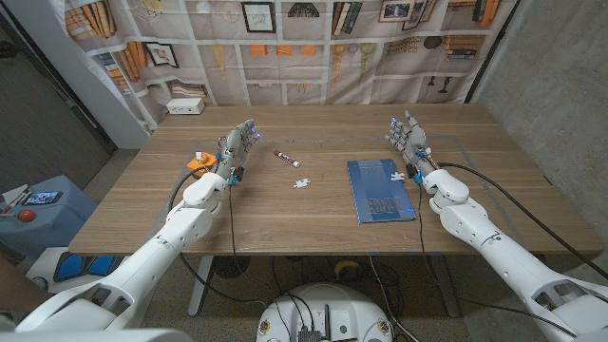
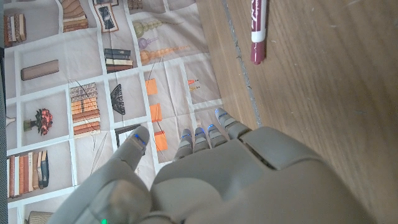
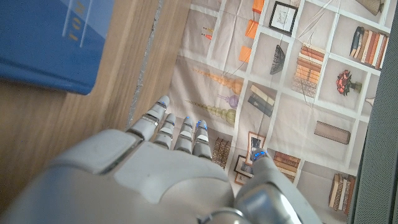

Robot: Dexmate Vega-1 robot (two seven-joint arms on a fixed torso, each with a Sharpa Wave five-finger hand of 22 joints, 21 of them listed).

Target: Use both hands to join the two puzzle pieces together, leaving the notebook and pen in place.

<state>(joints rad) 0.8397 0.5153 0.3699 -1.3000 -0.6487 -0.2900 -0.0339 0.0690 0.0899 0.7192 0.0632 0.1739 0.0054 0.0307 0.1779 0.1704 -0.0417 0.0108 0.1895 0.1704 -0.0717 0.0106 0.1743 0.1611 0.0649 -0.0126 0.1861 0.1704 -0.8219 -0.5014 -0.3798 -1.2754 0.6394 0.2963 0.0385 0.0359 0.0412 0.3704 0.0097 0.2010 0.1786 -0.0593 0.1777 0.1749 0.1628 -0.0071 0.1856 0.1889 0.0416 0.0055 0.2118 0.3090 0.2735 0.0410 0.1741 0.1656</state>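
Fingers apart, upright, holding nothing: left hand (image 1: 239, 144) | right hand (image 1: 408, 136) same | puzzle pieces untouched

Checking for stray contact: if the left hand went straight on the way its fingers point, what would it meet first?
Probably nothing: the left hand points toward the table's far edge; the pen lies off to its side.

White, rounded arms carry black cables and pale grey hands with blue-lit fingertips (image 2: 140, 138).

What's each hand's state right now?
Left hand: open, holding nothing.
Right hand: open, holding nothing.
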